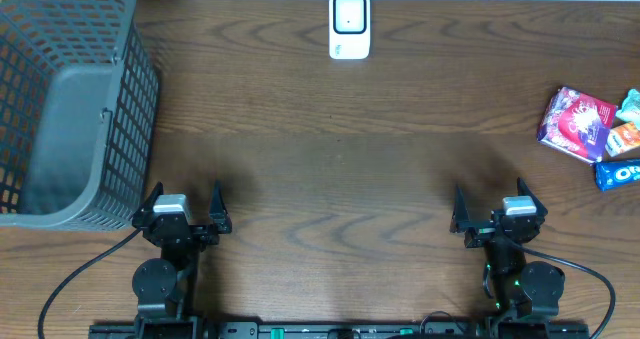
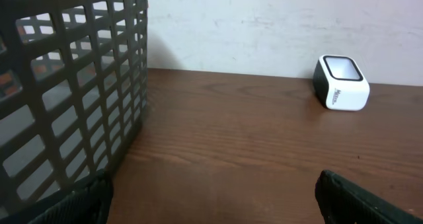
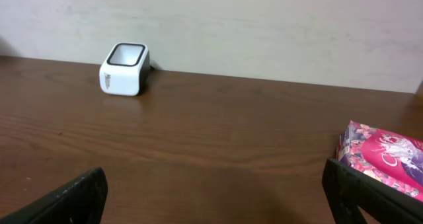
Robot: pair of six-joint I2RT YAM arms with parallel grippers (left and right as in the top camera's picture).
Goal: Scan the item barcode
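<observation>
- Scanner point(image 1: 349, 25) – white, stood at worktop point(image 1: 330, 169) far edge.
- Snack packets point(image 1: 585, 129) – lay far right.
- Left end effector point(image 1: 187, 193), right end effector point(image 1: 489, 195) – both released, empty.

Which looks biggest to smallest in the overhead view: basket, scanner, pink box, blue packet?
1. basket, by far.
2. pink box.
3. scanner.
4. blue packet, smallest as seen, though cut off by the frame edge.

Grey lattice basket point(image 1: 135, 129) at ten o'clock on dark wood-grain tabletop point(image 1: 340, 179) (grain runs sideways); pale wall point(image 2: 264, 26) behind.
</observation>
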